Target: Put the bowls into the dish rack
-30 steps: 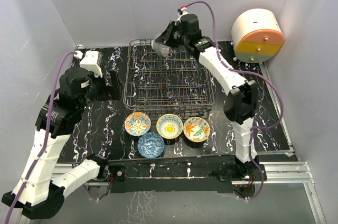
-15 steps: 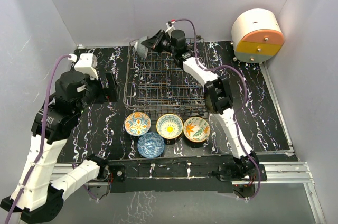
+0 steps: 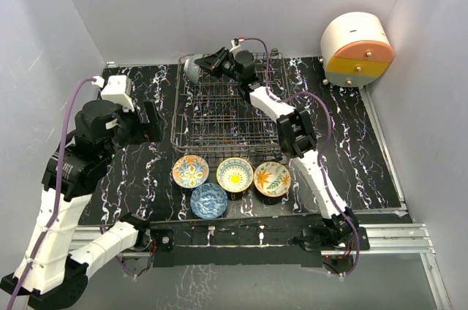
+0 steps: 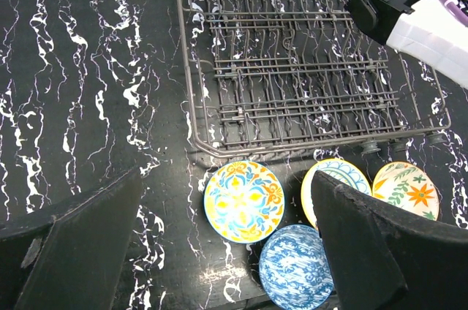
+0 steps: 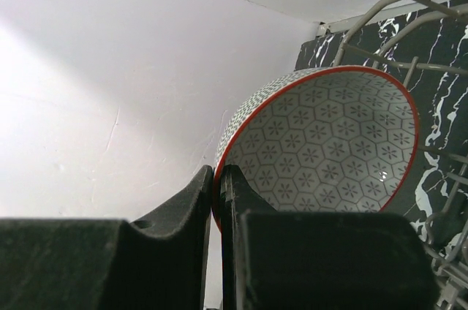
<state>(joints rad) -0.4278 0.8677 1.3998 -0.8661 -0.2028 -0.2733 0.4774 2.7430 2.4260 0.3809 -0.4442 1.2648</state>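
Though indistinct from above, the right gripper [image 5: 217,178] clamps the rim of the grey bowl [image 5: 322,142] in its wrist view; the left gripper [image 4: 227,178] is spread apart.

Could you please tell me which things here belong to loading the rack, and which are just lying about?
Part of the job: dish rack; grey red-rimmed bowl; orange-blue bowl; sunflower bowl; orange-green bowl; blue bowl.
Just lying about: round white, orange and yellow box.
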